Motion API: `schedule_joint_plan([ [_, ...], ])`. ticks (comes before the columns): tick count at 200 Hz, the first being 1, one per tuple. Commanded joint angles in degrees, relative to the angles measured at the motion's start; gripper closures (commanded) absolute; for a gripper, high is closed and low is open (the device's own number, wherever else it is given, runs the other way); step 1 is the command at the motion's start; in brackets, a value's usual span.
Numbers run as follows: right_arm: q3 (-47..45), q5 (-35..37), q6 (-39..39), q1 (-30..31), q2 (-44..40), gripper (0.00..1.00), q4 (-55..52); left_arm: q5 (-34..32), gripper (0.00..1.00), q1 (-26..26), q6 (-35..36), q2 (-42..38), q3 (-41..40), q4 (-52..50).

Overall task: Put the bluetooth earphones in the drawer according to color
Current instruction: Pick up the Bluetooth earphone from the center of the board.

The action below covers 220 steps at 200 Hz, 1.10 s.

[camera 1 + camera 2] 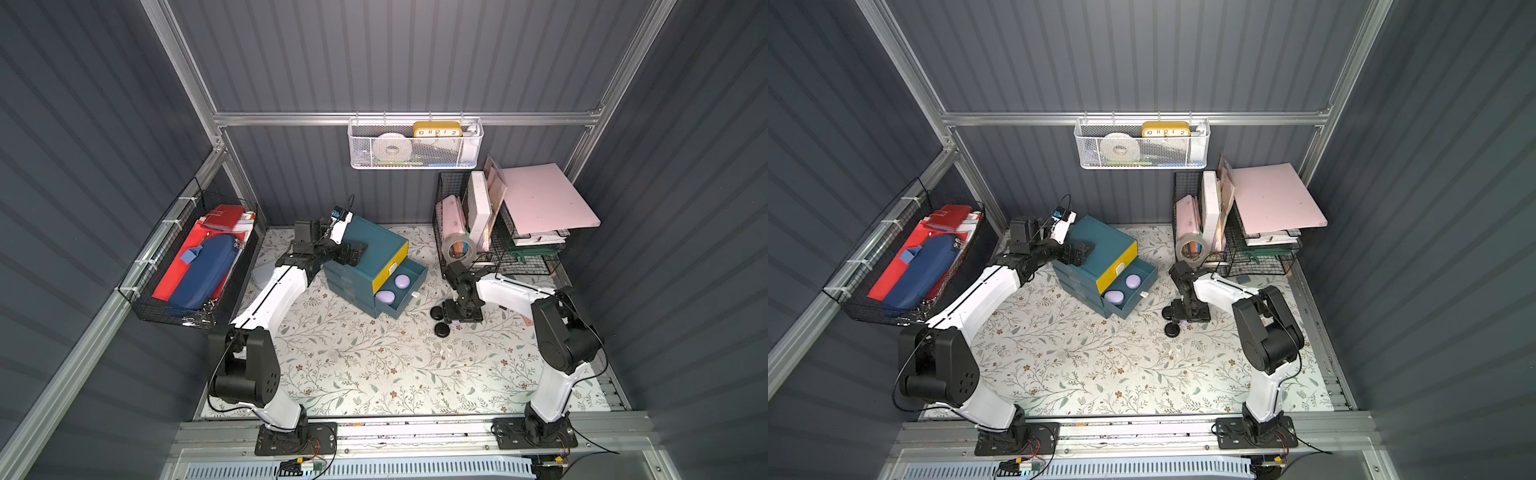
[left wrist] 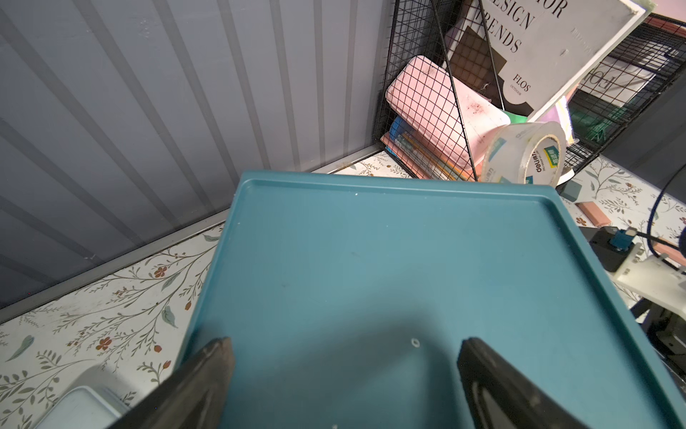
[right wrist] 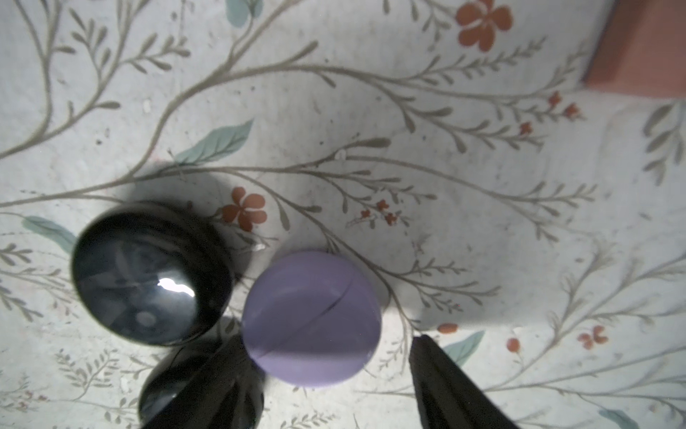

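In both top views the right end effector (image 1: 457, 321) covers nearly all of the loose lavender case (image 3: 312, 319) beneath it. Only the right wrist view shows that case whole, lying on the floral worktop (image 1: 374, 365). There a glossy black case (image 3: 148, 275) lies just beside it. A second black case (image 3: 157, 386) is half hidden behind one dark finger (image 3: 222, 390) and cut by the frame edge. A pink block (image 3: 638, 48) is cut off at a corner.

The teal cabinet (image 1: 370, 245) shows only its top and two sides. Its yellow-fronted drawer (image 1: 390, 268) is shut, so its inside is unseen, and whatever sits below the open teal drawer (image 1: 405, 306) is hidden by it. The left wrist view shows only the cabinet's top, not its front.

The right end effector stands with its jaws apart, straddling the loose lavender case. One finger is at the case's edge, and contact there cannot be made out. The other finger (image 3: 453, 386) stands clear, with worktop showing between. Nothing is gripped.

The left end effector (image 2: 345, 345) is spread wide over the cabinet's top, holding nothing. Whether its tips press on that top cannot be told.

The open teal drawer holds the far stowed lavender case (image 1: 402, 281) and the near stowed lavender case (image 1: 385, 296), apart from each other and well apart from the right end effector.
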Motion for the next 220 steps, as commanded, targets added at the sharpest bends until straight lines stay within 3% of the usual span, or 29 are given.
schedule_joint_plan([
  [1,1.0,2.0,-0.1,0.3,-0.2,0.29,-1.3,-0.4,0.01,-0.4,-2.5,1.8,-2.4,-11.0],
  [50,3.4,2.0,1.1,0.1,-1.0,0.28,-3.7,-0.1,0.01,-0.6,-2.4,1.6,-3.2,-10.6],
  [115,9.1,1.2,1.5,0.0,4.8,0.28,-6.2,0.0,0.01,-0.7,-2.4,2.7,-2.8,-10.8],
  [220,7.5,0.3,1.2,0.1,6.1,0.33,-5.1,-0.3,0.01,-1.2,-2.4,2.4,-2.6,-11.0],
])
